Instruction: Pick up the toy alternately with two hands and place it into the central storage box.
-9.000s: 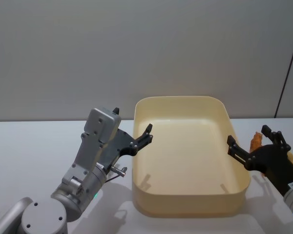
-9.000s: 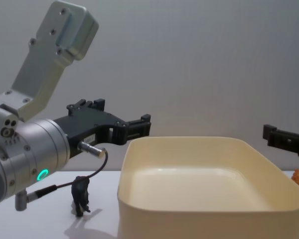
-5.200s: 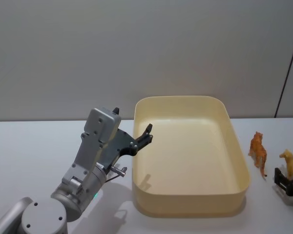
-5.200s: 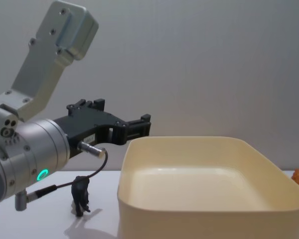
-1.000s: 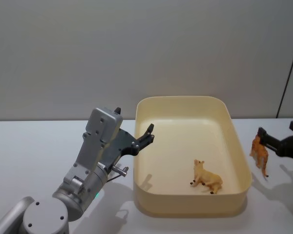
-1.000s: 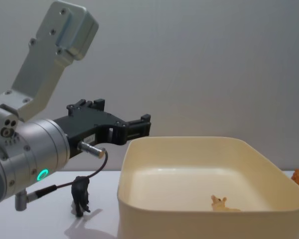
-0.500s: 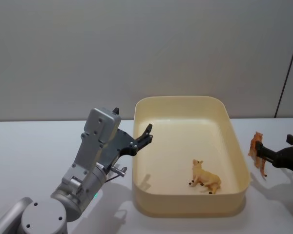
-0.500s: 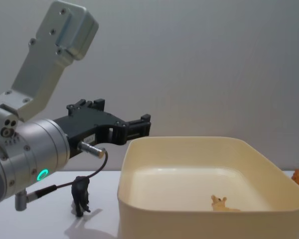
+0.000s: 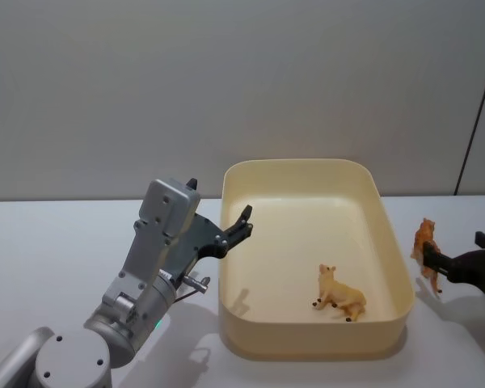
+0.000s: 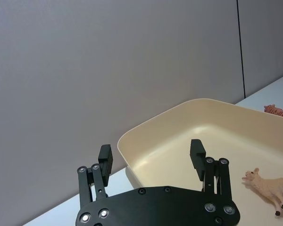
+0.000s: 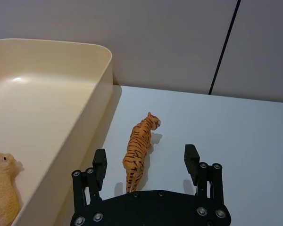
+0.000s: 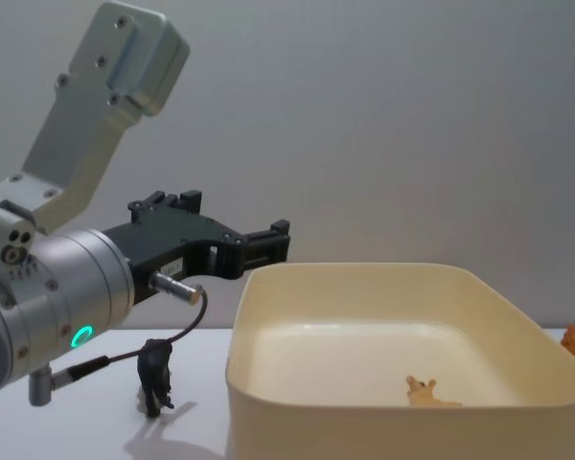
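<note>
Tan toy (image 9: pixel 340 297) now lies in the central storage box (image 9: pixel 307 347); right gripper (image 11: pixel 145 155), fingers (image 11: pixel 100 160) open, has dropped toward the orange tiger (image 11: pixel 139 148) next; left gripper (image 10: pixel 151 151) idles, fingers open

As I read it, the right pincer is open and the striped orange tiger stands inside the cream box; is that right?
Not quite. The striped orange tiger stands on the table outside the cream box, beside its wall, as the right wrist view shows. The right pincer is indeed open.
</note>
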Robot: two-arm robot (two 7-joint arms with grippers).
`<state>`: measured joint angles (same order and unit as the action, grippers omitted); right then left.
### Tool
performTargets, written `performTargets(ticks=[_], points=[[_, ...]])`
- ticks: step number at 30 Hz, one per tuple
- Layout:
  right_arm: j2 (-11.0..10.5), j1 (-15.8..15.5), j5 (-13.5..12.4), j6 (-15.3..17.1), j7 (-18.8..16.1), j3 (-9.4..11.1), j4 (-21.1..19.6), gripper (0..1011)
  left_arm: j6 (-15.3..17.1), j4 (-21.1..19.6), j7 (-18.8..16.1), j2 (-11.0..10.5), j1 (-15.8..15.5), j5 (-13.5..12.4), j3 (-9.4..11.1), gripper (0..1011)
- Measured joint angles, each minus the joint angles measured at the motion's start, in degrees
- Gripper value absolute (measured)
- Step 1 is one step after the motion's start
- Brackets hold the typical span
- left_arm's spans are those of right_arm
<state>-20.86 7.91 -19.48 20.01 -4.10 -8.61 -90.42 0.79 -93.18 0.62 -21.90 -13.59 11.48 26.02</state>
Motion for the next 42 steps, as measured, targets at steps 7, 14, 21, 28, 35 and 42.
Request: performTargets(ticks=[7,14,21,28,35,42], points=[[1.6,2.13,1.94,-0.12,-0.11,-1.1,3.45,1001,0.0,0.0,0.0,0.0,0.0,0.0,0.0,1001],[3.3,4.59,4.34,-0.81,-0.12,-2.25,7.44,1001,0.0,0.0,0.0,0.0,0.0,0.0,0.0,1001],[4.53,6.38,6.22,-1.49,0.08,-3.06,10.44,910,0.0,0.0,0.0,0.0,0.0,0.0,0.0,1001],[5.24,7.42,7.3,-1.88,0.26,-3.53,12.2,728,0.0,0.0,0.0,0.0,0.0,0.0,0.0,1001],[5.7,8.08,7.96,-2.14,0.35,-3.81,13.29,481,0.0,0.0,0.0,0.0,0.0,0.0,0.0,1001],[5.8,8.21,8.18,-2.25,0.39,-3.89,13.57,306,0.0,0.0,0.0,0.0,0.0,0.0,0.0,1001]])
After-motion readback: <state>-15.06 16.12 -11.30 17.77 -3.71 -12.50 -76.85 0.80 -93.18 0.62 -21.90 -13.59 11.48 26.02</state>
